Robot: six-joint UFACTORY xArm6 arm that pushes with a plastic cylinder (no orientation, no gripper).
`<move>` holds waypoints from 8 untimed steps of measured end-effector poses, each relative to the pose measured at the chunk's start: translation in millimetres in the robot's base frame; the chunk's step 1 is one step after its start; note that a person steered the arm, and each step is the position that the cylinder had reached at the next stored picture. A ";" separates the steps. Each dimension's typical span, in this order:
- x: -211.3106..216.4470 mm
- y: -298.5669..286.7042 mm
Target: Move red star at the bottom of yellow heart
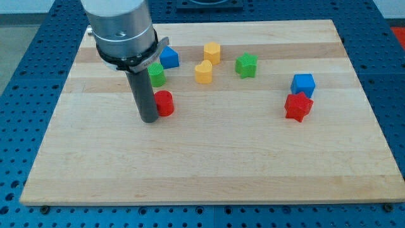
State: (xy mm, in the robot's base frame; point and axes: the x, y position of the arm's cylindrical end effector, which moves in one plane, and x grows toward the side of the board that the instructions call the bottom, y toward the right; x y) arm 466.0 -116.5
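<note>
Wooden board (209, 171) carries the upright rod, its tip (149, 120) down beside a red cylinder (164, 102) (no jaws, nothing held), while the red star (298, 106) sits at the view's right, well apart from the farther yellow heart (203, 72).

The arm comes down from the view's top left, with a wide silver cylinder and a black ring under it. From there the dark rod stands upright, and my tip (150, 119) rests at its lower end.
</note>
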 end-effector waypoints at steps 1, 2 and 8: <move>-15.9 0.0; -35.9 0.0; 56.2 151.0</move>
State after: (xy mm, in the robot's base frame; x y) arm 522.2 34.5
